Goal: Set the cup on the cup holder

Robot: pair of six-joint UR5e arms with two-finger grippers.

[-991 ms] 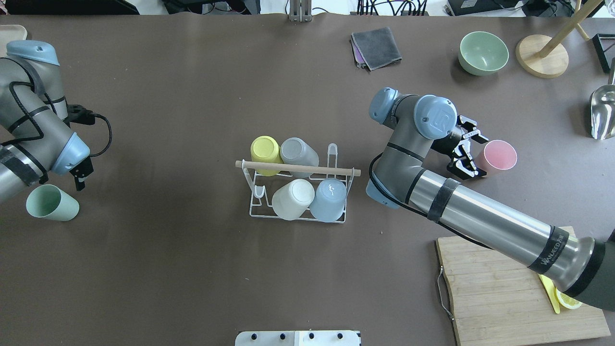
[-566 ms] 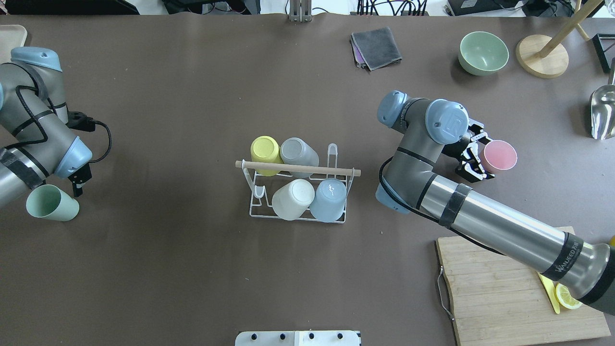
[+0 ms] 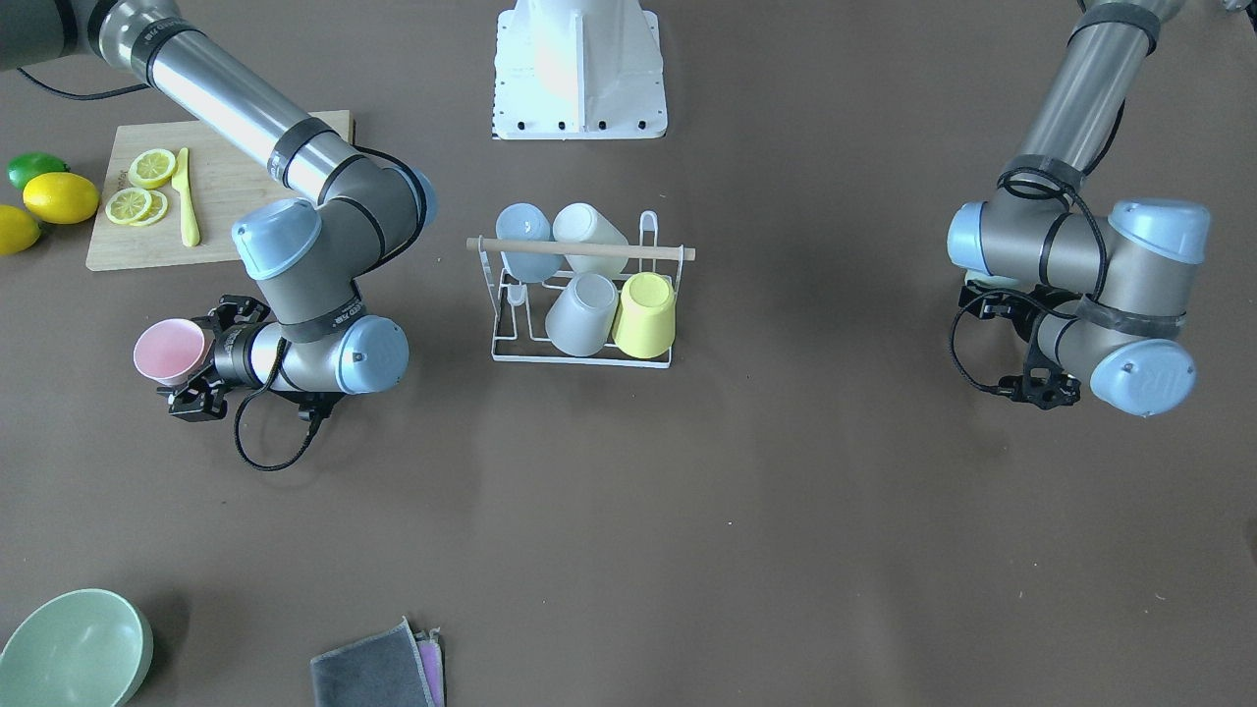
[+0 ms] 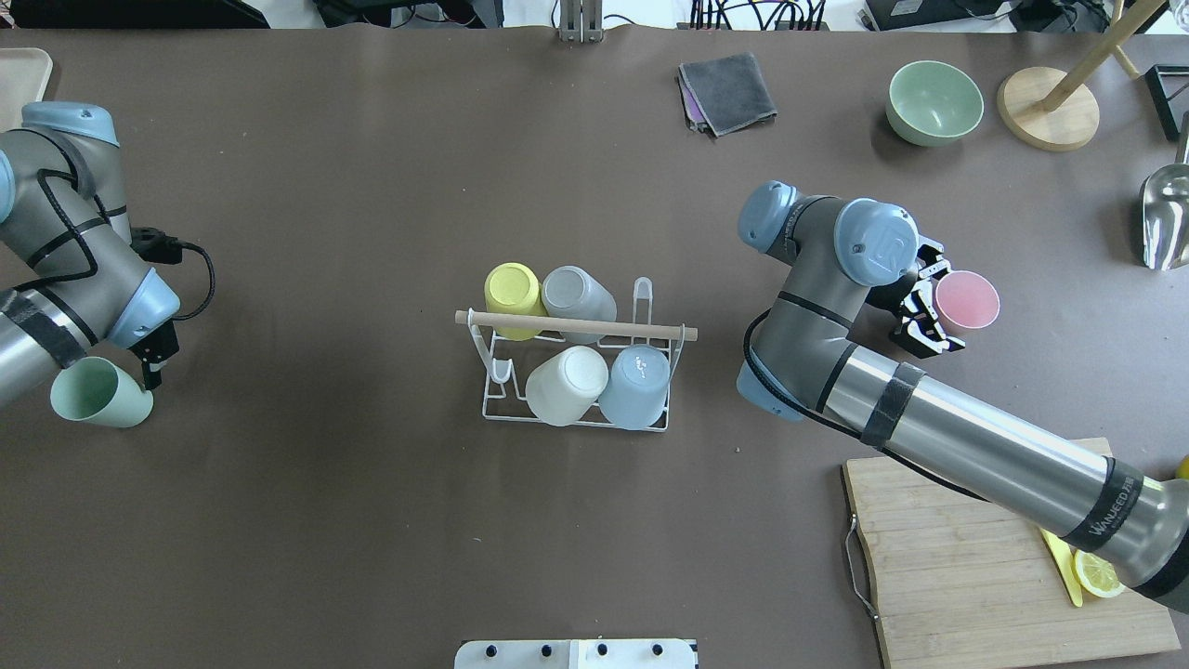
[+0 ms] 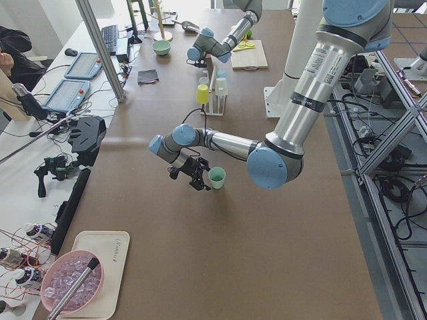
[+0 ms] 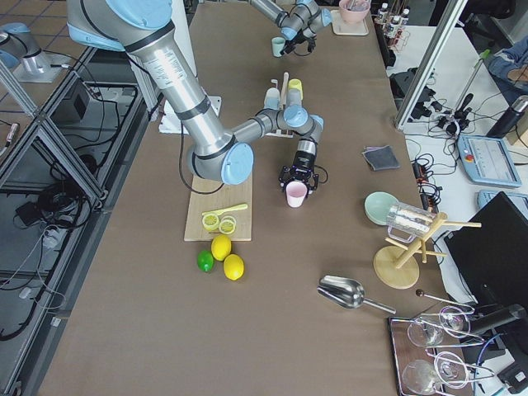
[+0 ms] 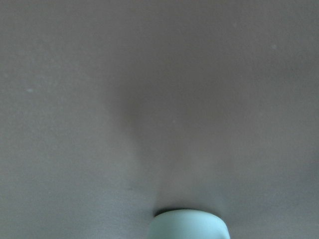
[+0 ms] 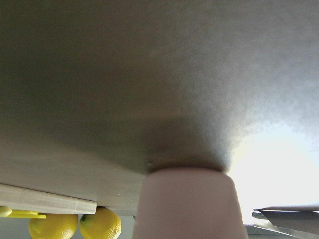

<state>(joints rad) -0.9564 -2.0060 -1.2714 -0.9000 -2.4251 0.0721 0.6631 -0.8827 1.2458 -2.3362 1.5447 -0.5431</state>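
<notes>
Pink cup [image 4: 967, 300] upright, lower body between spread right fingers [image 4: 932, 339].

Bare table [image 4: 372, 232] is lying open on both sides of the cup holder [image 4: 481, 351]. A yellow cup [image 4: 513, 286], grey cup [image 4: 578, 292], white cup [image 4: 567, 384] and blue cup [image 4: 635, 385] are occupying four prongs; the far-right prong [image 4: 642, 295] and near-left prong [image 4: 500, 372] are standing free, while the wooden rod [image 4: 576, 325] is crossing above the middle.

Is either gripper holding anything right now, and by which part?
Nothing is gripped yet, it seems. The right gripper stands open around the pink cup, at its side wall; the left gripper is beside the green cup.
</notes>
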